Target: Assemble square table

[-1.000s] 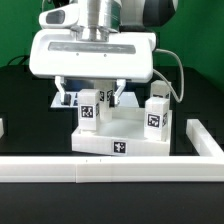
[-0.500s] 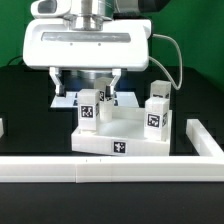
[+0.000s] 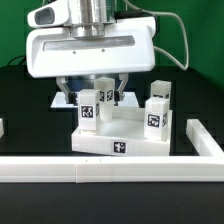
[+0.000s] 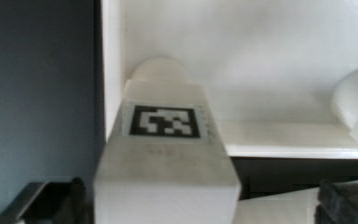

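The square table top (image 3: 122,135) lies flat on the black table with several white tagged legs standing upright at its corners. My gripper (image 3: 94,96) hangs over the back left of the top, open, its fingers straddling the rear left leg (image 3: 104,92). Another leg (image 3: 88,110) stands just in front of it, and two more (image 3: 156,116) stand at the exterior view's right. In the wrist view the tagged leg (image 4: 163,150) fills the space between my fingertips (image 4: 51,203), with gaps on both sides. The top's surface (image 4: 247,80) shows behind it.
A long white border rail (image 3: 100,168) runs across the front and turns back along the exterior view's right (image 3: 205,140). The marker board (image 3: 58,100) lies behind the table top. A small white part (image 3: 2,127) shows at the left edge.
The hand has shifted only slightly over the rear left leg. The legs and the top have not moved.
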You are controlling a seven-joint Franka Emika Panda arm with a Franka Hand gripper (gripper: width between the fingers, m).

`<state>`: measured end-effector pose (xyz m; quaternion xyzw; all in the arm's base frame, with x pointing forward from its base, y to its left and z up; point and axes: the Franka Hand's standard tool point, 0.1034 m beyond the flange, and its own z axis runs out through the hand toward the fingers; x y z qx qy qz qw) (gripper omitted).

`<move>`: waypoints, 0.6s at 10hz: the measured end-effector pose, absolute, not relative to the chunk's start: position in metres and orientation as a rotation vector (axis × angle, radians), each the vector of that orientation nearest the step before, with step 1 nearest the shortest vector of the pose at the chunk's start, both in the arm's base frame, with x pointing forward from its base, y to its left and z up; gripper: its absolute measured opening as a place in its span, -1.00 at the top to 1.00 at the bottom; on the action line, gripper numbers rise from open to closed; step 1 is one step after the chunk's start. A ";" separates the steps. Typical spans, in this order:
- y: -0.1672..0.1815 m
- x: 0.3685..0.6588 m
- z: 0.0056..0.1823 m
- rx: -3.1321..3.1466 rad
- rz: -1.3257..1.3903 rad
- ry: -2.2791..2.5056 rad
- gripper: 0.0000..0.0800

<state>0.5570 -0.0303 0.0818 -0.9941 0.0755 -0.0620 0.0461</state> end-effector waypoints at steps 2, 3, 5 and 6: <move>-0.033 0.559 0.082 -3.030 -0.111 0.216 -0.62; -0.032 0.559 0.081 -3.031 -0.114 0.229 -0.62; -0.033 0.556 0.079 -3.027 -0.098 0.356 -0.62; -0.037 0.555 0.078 -3.035 -0.109 0.331 -0.62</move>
